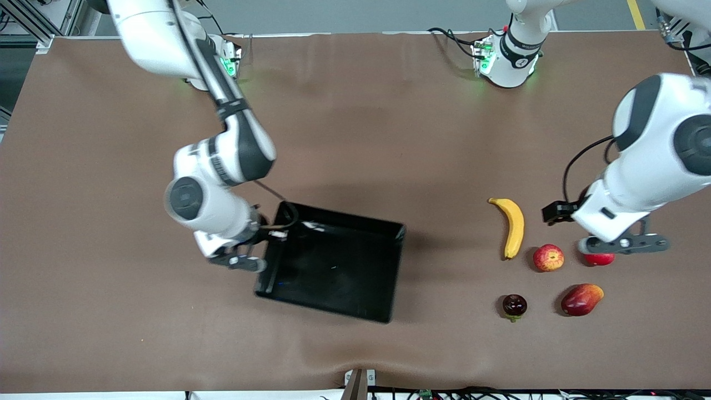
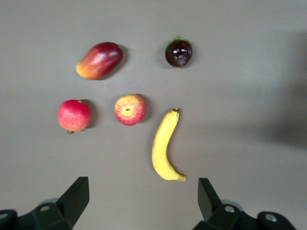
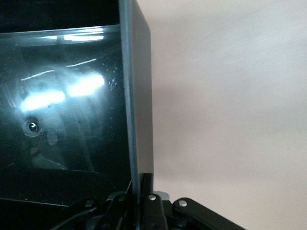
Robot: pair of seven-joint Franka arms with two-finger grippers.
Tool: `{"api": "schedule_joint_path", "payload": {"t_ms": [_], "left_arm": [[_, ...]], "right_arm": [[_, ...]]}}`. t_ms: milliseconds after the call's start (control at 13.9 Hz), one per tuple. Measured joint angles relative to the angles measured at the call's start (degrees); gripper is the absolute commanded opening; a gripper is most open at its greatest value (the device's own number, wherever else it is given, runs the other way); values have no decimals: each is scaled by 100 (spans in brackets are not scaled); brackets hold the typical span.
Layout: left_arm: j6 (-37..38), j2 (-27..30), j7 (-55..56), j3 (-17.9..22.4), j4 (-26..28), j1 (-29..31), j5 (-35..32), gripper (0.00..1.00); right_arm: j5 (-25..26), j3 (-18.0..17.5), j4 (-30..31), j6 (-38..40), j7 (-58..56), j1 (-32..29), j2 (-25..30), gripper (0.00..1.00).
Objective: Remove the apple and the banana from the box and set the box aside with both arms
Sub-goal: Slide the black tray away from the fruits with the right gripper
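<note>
Front view: right tool [image 1: 261, 244] clamps the wall of the box [image 1: 333, 264]; banana [image 1: 514, 226] and apple [image 1: 548, 258] lie on the worktop [image 1: 389, 139], toward the left arm's end from the box. Left wrist view: left tool [image 2: 143, 197] gapes wide, empty, over the worktop beside the banana [image 2: 165, 146]. Right wrist view: fingers [image 3: 146, 194] pinch the box wall [image 3: 136, 96].

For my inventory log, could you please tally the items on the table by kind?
Banana: 1
Apple, red with yellow streaks: 1
Pomegranate, plain red: 1
Mango, red-orange: 1
Dark purple fruit: 1
Black box: 1
Total: 6 items, 5 fruits and 1 box.
</note>
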State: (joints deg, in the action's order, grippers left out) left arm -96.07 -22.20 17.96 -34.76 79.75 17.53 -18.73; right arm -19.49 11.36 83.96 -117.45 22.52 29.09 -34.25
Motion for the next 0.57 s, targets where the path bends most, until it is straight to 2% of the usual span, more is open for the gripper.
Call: {"api": "schedule_joint_path", "payload": {"t_ms": [287,575], "left_arm": [[111,417,0,-1,-143,59,38,100],[406,854,0,0,-152,209,491,100]], "right_arm": [[4,13,376,375,-1123,-852,346,0],[9,18,908,497,-2350,-1667,756,0]]}}
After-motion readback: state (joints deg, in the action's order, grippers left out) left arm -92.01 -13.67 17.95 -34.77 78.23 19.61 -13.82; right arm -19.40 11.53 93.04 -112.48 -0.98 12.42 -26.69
